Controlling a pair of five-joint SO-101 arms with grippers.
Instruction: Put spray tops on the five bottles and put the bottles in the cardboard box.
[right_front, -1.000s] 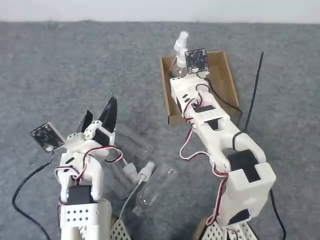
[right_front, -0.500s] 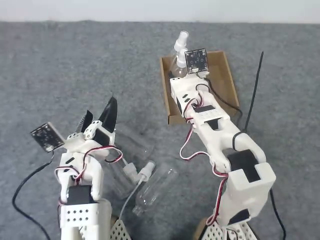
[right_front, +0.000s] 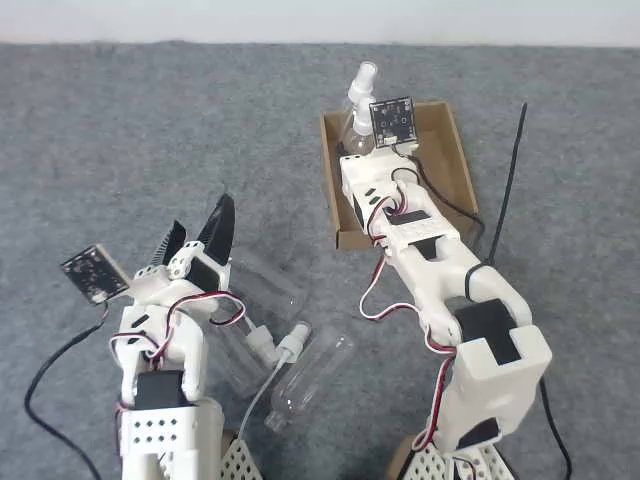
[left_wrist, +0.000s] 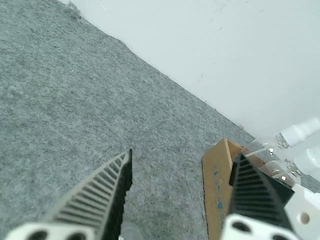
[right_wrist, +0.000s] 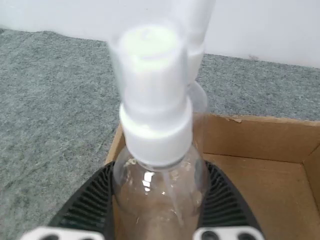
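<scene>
High view: right claw (right_wrist: 158, 195) clamps bottle (right_front: 360, 95) over box (right_front: 455, 160); left claw (right_front: 201, 217) gapes empty by loose bottles (right_front: 310, 375)

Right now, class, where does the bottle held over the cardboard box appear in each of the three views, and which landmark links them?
High view: the bottle is at the cardboard box's far left corner.
Left wrist view: the bottle is far off, just beyond the box's corner.
Right wrist view: the bottle is close up and central, with the box behind it.
Shared landmark: the cardboard box.
</scene>
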